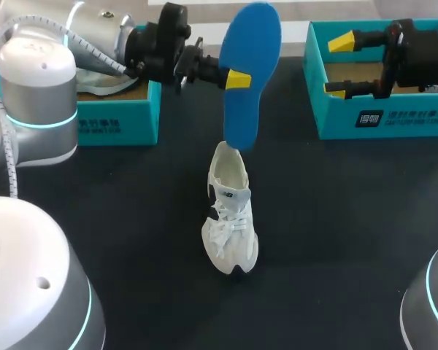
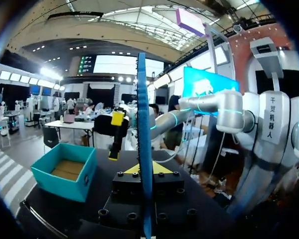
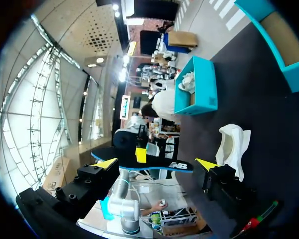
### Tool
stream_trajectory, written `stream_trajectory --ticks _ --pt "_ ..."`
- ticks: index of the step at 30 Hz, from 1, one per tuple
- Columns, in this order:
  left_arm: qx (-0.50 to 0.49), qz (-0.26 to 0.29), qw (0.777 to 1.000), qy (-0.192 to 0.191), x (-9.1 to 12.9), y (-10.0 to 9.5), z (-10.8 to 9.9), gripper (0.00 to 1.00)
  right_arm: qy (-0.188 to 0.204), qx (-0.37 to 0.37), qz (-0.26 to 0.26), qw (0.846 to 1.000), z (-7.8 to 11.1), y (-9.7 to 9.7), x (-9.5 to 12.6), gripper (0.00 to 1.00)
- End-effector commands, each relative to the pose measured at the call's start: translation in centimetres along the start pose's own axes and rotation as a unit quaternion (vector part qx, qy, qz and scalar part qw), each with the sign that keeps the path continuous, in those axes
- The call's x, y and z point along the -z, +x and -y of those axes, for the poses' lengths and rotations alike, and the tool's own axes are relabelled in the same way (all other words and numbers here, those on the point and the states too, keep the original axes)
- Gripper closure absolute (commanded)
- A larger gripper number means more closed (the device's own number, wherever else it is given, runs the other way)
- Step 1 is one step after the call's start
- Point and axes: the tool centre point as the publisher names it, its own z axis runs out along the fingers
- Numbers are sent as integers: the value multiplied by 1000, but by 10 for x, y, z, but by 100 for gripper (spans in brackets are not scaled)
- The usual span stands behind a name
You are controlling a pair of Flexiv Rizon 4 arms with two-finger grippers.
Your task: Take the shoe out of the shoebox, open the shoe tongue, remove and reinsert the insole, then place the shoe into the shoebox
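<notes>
A blue insole [image 1: 252,69] hangs on edge above the table, its lower end just over the heel opening of a white shoe [image 1: 230,219]. The shoe lies on the dark table, toe toward the front edge. My left gripper [image 1: 237,79] is shut on the insole's middle. In the left wrist view the insole [image 2: 145,139] shows edge-on between the yellow tips of the left gripper [image 2: 145,169]. My right gripper [image 1: 339,65] hovers open over the right teal shoebox [image 1: 394,120], holding nothing. From the right wrist the right gripper [image 3: 157,164] faces the insole [image 3: 179,165] and the shoe [image 3: 234,144].
A second teal box [image 1: 120,120] stands at the back left under my left arm, with something white inside. It also shows in the right wrist view as a teal box [image 3: 197,84]. Bare dark table surrounds the shoe on both sides.
</notes>
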Motion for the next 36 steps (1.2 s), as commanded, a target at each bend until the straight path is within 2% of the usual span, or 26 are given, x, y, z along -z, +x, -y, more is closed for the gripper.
stream_trajectory --ticks 1,24,27,31,36 --pt "362 -69 928 52 4 2 -3 100 0 -1 1 1000 0 0 0 0" --pt "362 -69 928 52 4 2 -3 100 0 -1 1 1000 0 0 0 0" --pt "395 -59 915 61 3 -1 -8 100 0 -1 1 1000 0 0 0 0" --pt "475 -44 876 74 2 -11 -20 100 0 -1 1 1000 0 0 0 0" --pt "530 -44 842 92 -2 -20 -32 100 0 -1 1 1000 0 0 0 0"
